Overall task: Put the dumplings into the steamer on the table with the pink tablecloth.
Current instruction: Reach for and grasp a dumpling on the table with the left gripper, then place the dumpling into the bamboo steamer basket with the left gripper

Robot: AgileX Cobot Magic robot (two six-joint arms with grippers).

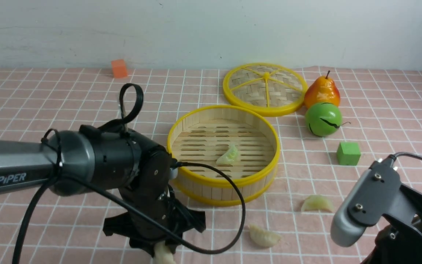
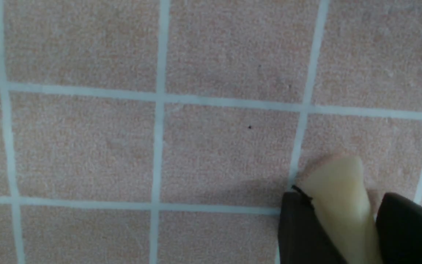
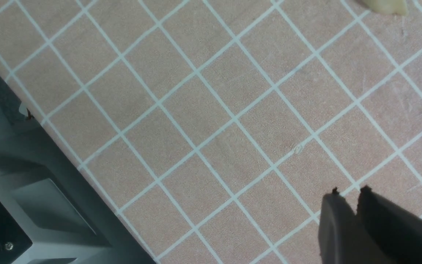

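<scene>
The left pincer [image 2: 339, 198], low at the near left of the pink-clothed bench [image 1: 31, 106], is clamped on 1 dumpling [image 2: 337, 179], with a finger on each side. A 2nd dumpling [image 1: 228, 155] lies inside the steamer [image 1: 181, 124] at mid-bench. A 3rd dumpling [image 1: 317, 204] and a 4th dumpling [image 1: 264, 235] rest on the bench near the steamer's near-right side. The right pincer [image 3: 350, 191], at near right, has its fingers slightly apart and holds nothing.
</scene>
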